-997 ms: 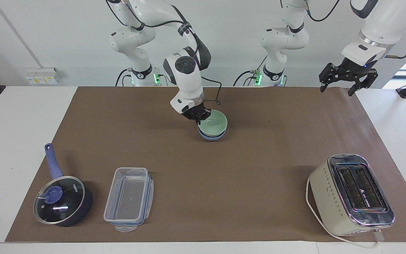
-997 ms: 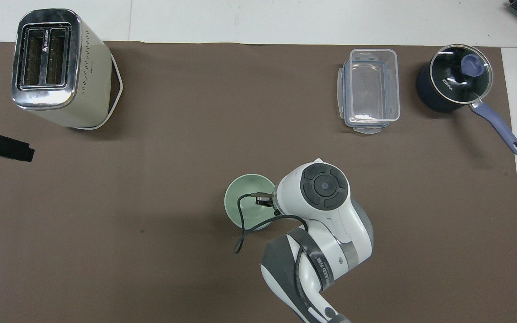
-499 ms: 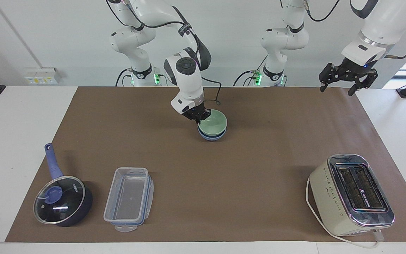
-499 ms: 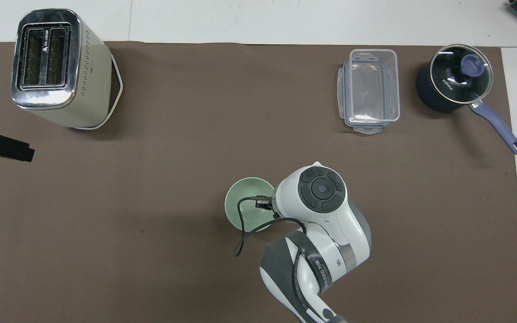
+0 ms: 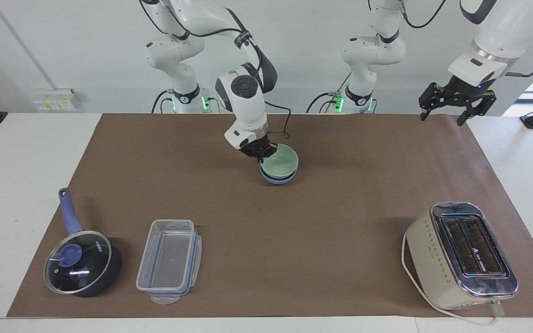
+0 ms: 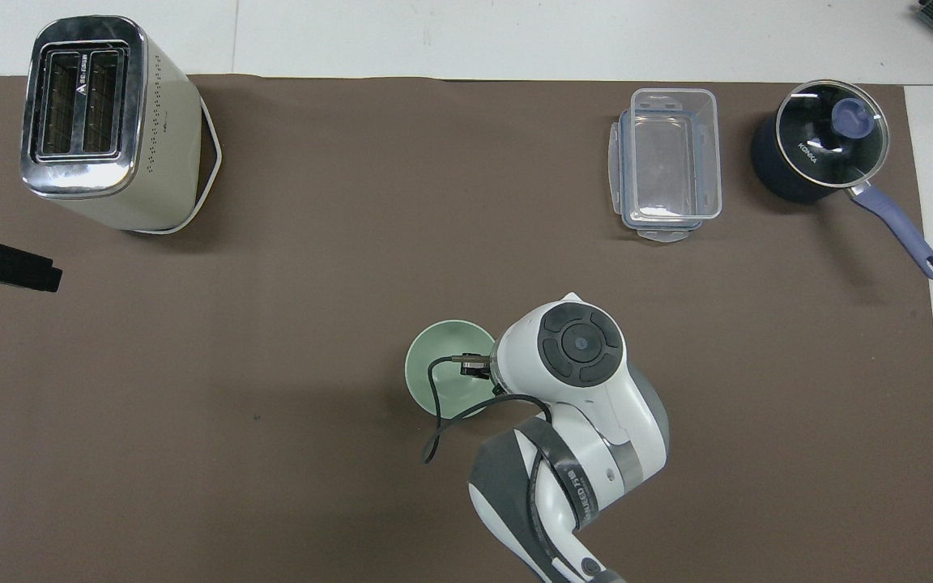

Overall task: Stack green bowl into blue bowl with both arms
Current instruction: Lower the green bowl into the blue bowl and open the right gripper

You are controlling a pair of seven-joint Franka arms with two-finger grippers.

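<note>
The pale green bowl [image 5: 281, 163] sits nested in the periwinkle-blue bowl [image 5: 278, 180] in the middle of the brown mat, nearer to the robots than the other items. In the overhead view only the green bowl [image 6: 440, 366] shows; the blue bowl is hidden under it. My right gripper [image 5: 261, 155] is down at the green bowl's rim, on the side toward the right arm's end. My left gripper [image 5: 451, 111] is open and empty, held high over the mat's edge at the left arm's end. The left arm waits.
A cream toaster [image 5: 461, 254] stands at the left arm's end, farther from the robots. A clear plastic container [image 5: 169, 260] and a dark-blue lidded saucepan [image 5: 81, 261] sit at the right arm's end, also farther out.
The right arm's wrist has shifted a little over the bowls. The green bowl has shifted slightly with it; the left arm has not moved.
</note>
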